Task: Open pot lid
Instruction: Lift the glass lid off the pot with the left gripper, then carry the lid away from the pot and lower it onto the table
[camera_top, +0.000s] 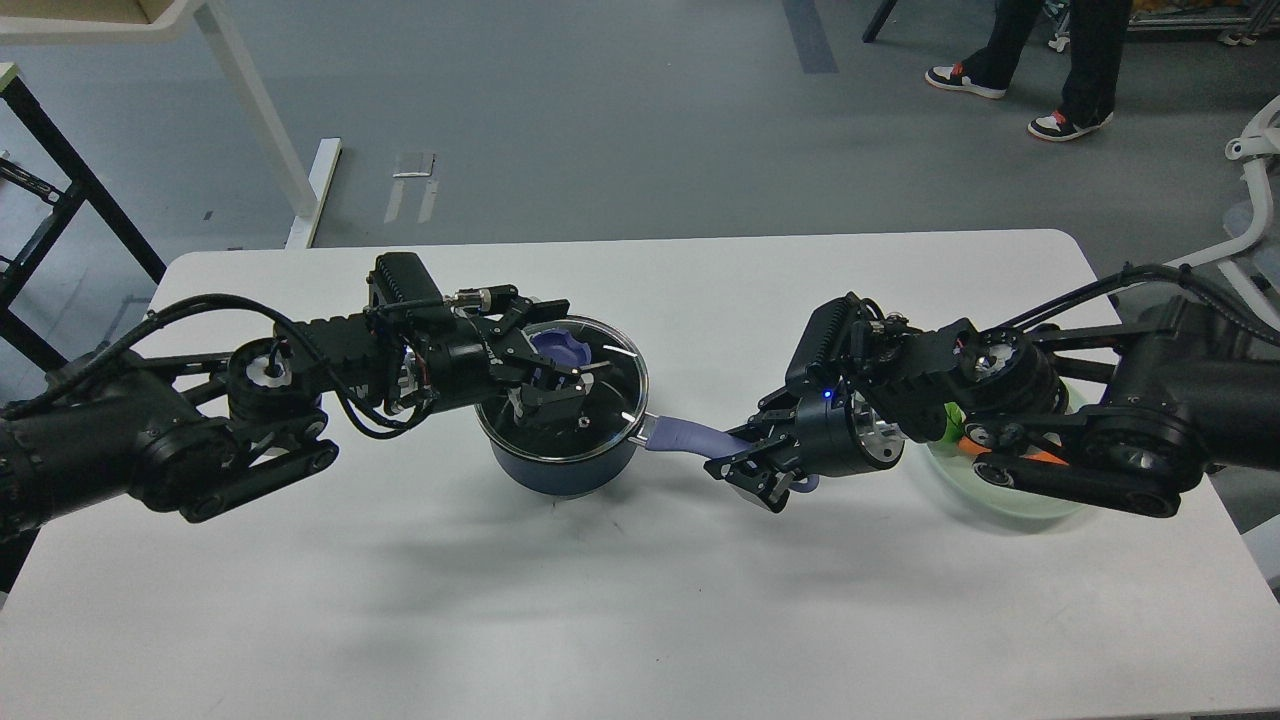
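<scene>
Pot lid (590, 375) of clear glass with a steel rim sits on the pot (560, 465), a dark navy saucepan a little left of centre on the white table (620, 600); its blue-purple knob (556, 350) lies between the fingers of the left gripper (555, 385), though whether they press on it cannot be told; the right gripper (755, 468) has its fingers closed around the far end of the pot's blue-purple handle (690, 437). Behind the right arm a pale green bowl (1010, 500) holds something green and orange, mostly hidden. The table has rounded corners and a plain matte top with soft shadows; beyond it lies grey floor with pale tape marks, a white table leg (262, 110) at upper left, a black frame at far left, and a person's legs in black trousers and black-white-red sneakers (1068, 124) at upper right. No brand, label or writing can be read.
</scene>
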